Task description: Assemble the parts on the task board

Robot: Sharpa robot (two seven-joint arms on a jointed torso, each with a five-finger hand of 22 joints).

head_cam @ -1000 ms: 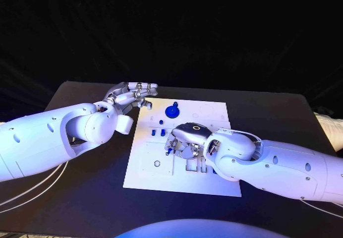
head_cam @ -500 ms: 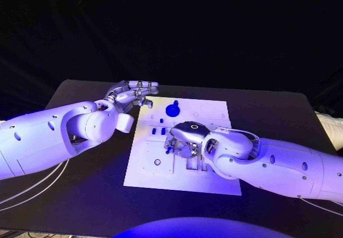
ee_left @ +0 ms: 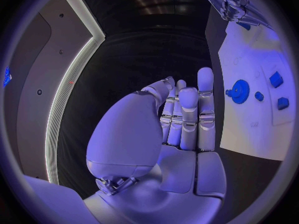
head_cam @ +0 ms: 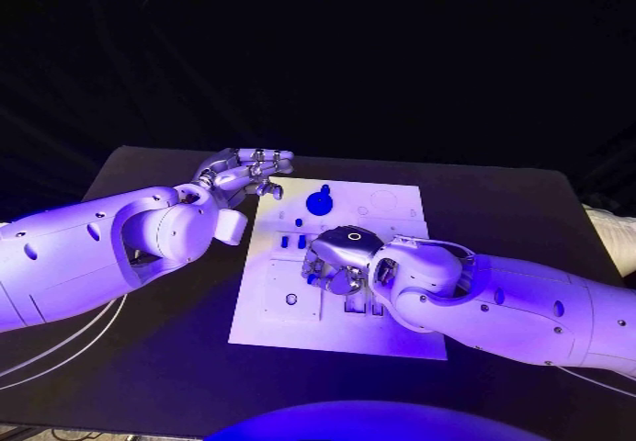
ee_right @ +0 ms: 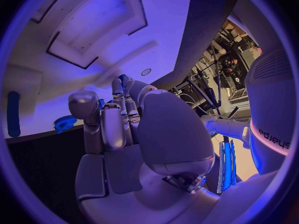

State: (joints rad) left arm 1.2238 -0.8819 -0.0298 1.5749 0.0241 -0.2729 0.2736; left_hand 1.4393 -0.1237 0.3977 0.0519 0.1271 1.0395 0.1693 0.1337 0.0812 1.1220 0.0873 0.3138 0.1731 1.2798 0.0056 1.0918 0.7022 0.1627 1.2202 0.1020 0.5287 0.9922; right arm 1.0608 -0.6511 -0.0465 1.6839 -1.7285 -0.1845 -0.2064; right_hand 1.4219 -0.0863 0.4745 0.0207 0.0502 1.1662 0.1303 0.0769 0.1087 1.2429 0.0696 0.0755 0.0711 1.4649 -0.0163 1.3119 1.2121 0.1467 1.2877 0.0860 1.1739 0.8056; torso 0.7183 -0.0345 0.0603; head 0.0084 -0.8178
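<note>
Your task board lies in the middle of the black bench, its long sides running from the near edge toward the far edge, with bare bench on every side of it. The widest open strips are along the bench's left and right edges. Your right hand sits over the middle of the board, fingers curled down close onto it; a small blue part shows at the fingertips in the right wrist view, but you cannot tell whether the hand grips it. Your left hand hangs beside the board's far left corner, off the board, fingers straight and close together with nothing in them (the left wrist view shows the palm bare). A blue gear-shaped part stands near the board's far edge, between the two hands. Two small blue pegs stand just beside the right hand on its left.
</note>
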